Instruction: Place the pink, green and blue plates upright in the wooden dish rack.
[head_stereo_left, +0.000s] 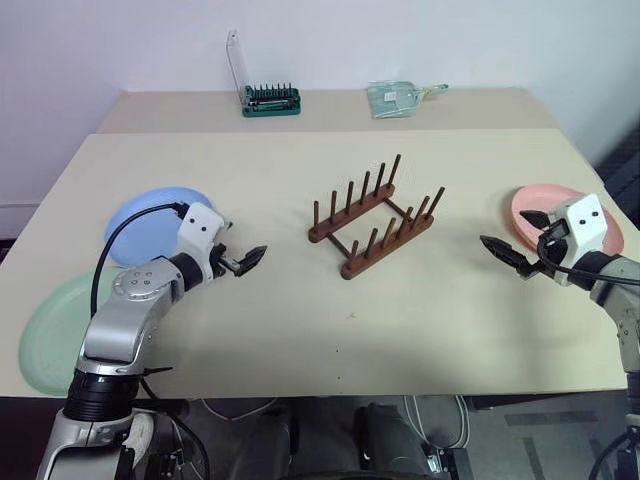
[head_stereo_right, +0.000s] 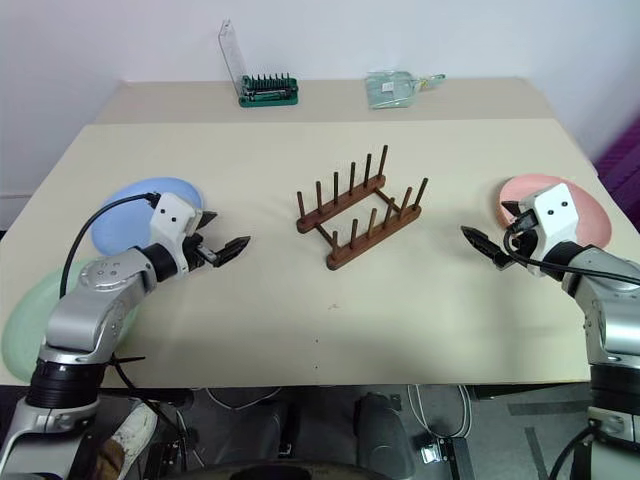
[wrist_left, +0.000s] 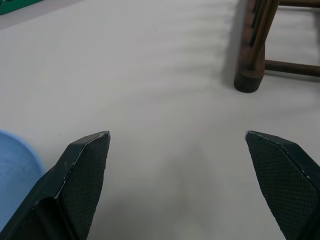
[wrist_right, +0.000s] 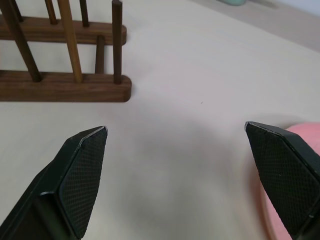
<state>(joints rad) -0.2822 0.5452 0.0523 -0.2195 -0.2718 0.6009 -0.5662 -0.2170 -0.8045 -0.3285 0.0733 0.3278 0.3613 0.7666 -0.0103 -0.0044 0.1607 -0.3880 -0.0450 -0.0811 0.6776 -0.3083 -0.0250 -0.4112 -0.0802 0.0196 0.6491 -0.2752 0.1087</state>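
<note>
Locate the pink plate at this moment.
The pink plate lies flat near the table's right edge in the head views, just behind the open right gripper.

Pink plate (head_stereo_left: 545, 208), blue plate (head_stereo_left: 150, 225), green plate (head_stereo_left: 55, 330), brown rack (head_stereo_left: 375, 215).

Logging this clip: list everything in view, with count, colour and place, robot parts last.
table: 1, beige, under everything
wooden dish rack: 1, dark brown, table centre, no plates in it
blue plate: 1, light blue, flat, near left side
green plate: 1, mint, flat, near left corner
pink plate: 1, salmon, flat, right side
screwdriver-bit case: 1, green, clear lid up, far edge
clear packet: 1, far edge
left end effector: black, open, empty
right end effector: black, open, empty
</note>
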